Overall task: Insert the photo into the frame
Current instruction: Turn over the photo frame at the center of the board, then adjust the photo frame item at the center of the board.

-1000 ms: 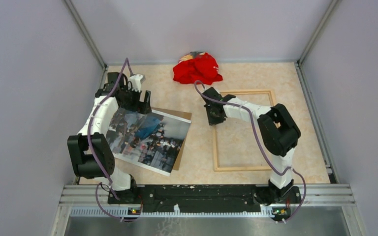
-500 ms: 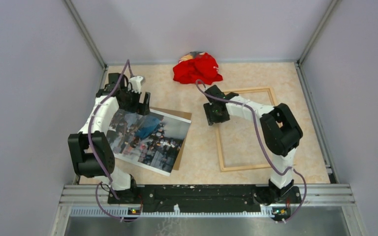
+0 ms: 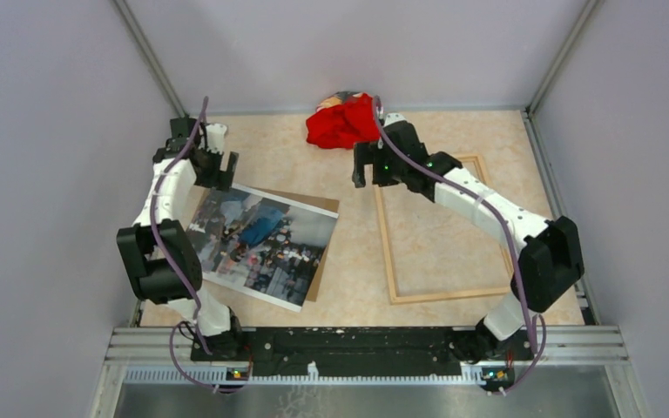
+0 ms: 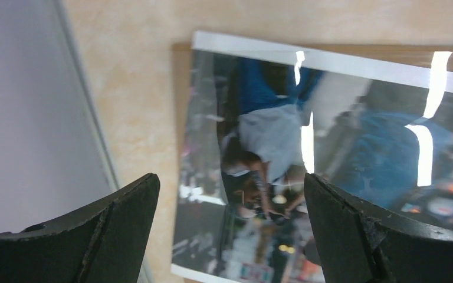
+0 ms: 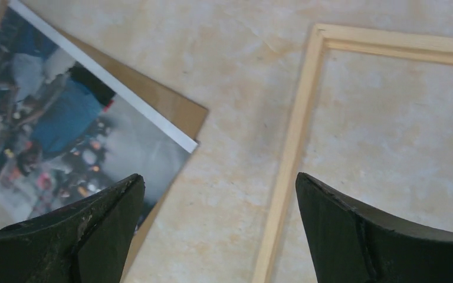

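Left end effector (image 3: 217, 170) and right end effector (image 3: 373, 172) are both hanging released; left is probably lining up on photo (image 3: 261, 239) far edge, needing a flat carry into frame (image 3: 386, 248).

I am seeing the photo (image 3: 261, 246) showing blue, dark and white tones with a thin white border, the board (image 3: 320, 205) under it reading plain brown. The frame (image 3: 384, 235) is showing pale wood, the desk (image 3: 348, 270) a mottled beige, and a crumpled cloth (image 3: 341, 124) is glowing bright red.
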